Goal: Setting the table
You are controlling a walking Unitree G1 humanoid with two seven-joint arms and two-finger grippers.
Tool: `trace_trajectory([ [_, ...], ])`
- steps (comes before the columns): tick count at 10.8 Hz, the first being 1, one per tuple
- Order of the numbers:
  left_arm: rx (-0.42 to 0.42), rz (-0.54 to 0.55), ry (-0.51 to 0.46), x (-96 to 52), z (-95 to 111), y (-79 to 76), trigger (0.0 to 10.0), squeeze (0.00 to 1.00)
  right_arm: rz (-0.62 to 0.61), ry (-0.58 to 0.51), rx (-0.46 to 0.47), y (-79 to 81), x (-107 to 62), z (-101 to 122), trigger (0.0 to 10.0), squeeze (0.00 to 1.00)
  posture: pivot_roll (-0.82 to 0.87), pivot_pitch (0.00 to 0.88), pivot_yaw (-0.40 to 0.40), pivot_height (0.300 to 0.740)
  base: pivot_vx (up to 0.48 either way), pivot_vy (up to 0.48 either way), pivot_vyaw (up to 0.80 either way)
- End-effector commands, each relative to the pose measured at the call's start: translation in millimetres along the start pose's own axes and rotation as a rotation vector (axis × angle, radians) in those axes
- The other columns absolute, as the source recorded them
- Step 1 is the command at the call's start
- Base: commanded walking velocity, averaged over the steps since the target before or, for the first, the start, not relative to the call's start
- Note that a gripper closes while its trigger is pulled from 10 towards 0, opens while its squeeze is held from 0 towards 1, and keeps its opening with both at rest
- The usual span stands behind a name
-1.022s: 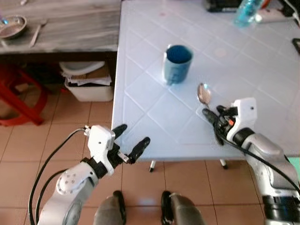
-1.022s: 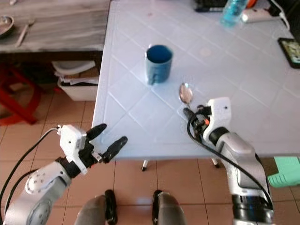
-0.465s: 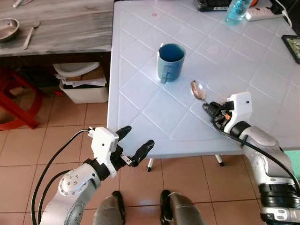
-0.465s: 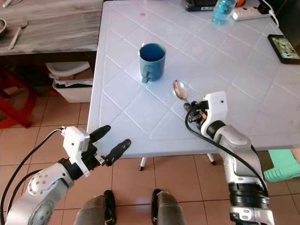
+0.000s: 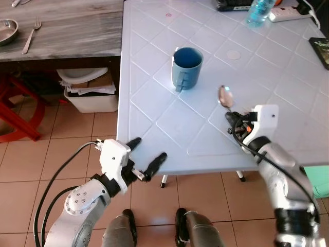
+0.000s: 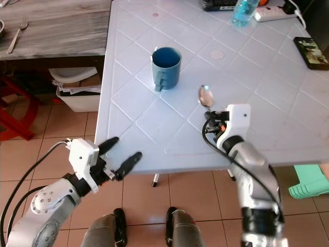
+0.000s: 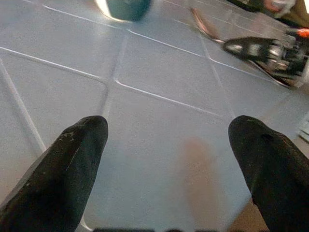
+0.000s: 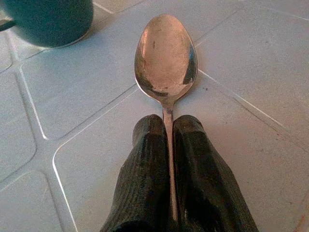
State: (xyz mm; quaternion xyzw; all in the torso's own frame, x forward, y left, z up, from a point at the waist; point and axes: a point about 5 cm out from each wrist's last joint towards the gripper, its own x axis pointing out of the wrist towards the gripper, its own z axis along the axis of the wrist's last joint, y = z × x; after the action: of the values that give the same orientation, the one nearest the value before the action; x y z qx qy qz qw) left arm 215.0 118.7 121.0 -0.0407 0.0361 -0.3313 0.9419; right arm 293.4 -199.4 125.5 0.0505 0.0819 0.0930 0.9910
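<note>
A metal spoon (image 5: 224, 96) lies over the pale blue table (image 5: 169, 118), its bowl pointing away from me, right of a blue mug (image 5: 185, 67). My right gripper (image 5: 231, 118) is shut on the spoon's handle; in the right wrist view the spoon (image 8: 165, 60) sticks out from between the two black fingers (image 8: 147, 179), just above the tabletop, with the mug (image 8: 48, 19) beyond. My left gripper (image 5: 146, 157) is open with nothing in it, just off the table's near left corner. In the left wrist view its fingertips (image 7: 72, 159) stand wide apart over the tabletop.
A grey wooden side table (image 5: 61, 31) at the left carries a fork (image 5: 32, 31) and a metal bowl (image 5: 6, 25). A white bin (image 5: 92, 92) and a red stool (image 5: 18, 110) stand beneath. A water bottle (image 5: 257, 10), power strip (image 5: 288, 13) and phone (image 5: 321, 49) lie on the table's far side.
My right gripper has carried the spoon a little to the right, away from the mug. The left gripper has stayed open at the table's corner. The camera has shifted slightly.
</note>
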Motion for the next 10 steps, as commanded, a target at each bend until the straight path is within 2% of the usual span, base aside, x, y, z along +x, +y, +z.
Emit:
trace_trajectory([
  [1,0.019,0.032,0.003,-1.2,-0.6,2.3,10.0,0.00,-0.064,0.179,0.057,-3.6,-9.0,-44.8,0.0,0.00,-0.02,0.265,0.018,0.740,0.000,0.000,0.00],
  [3,0.058,0.149,-0.011,2.2,0.0,13.6,10.0,0.00,-0.130,0.057,0.091,7.9,-12.0,-35.9,0.0,0.00,-0.02,0.263,0.016,0.740,0.000,0.000,0.00],
  [4,0.078,0.265,-0.031,4.3,3.8,26.3,10.0,0.00,-0.151,0.006,0.092,13.5,-13.7,-28.1,0.0,0.00,-0.02,0.260,0.016,0.740,0.000,0.000,0.00],
  [5,0.091,0.333,-0.048,4.1,5.5,31.3,10.0,0.00,-0.170,-0.044,0.045,16.2,-16.5,-20.3,0.0,0.00,-0.02,0.257,0.017,0.740,0.000,0.000,0.00],
  [7,0.066,0.395,-0.066,4.3,5.0,32.3,10.0,0.00,-0.210,-0.100,0.053,19.4,-23.4,-14.3,0.0,0.00,-0.02,0.251,0.015,0.740,0.000,0.364,0.00],
  [8,0.068,0.409,-0.070,5.8,4.2,32.8,10.0,0.00,-0.207,-0.079,0.087,24.7,-28.2,-19.5,3.7,0.00,-0.03,0.249,0.011,0.740,0.000,0.480,0.00],
  [9,0.067,0.416,-0.072,6.6,4.1,33.7,10.0,0.00,-0.196,-0.059,0.093,27.7,-29.5,-22.7,10.0,0.00,-0.03,0.249,0.011,0.740,0.000,0.480,0.00],
  [10,0.068,0.432,-0.076,8.4,3.8,35.0,10.0,0.00,-0.194,-0.028,0.085,29.9,-30.7,-27.2,10.0,0.00,-0.03,0.248,0.007,0.740,0.000,0.480,0.00],
])
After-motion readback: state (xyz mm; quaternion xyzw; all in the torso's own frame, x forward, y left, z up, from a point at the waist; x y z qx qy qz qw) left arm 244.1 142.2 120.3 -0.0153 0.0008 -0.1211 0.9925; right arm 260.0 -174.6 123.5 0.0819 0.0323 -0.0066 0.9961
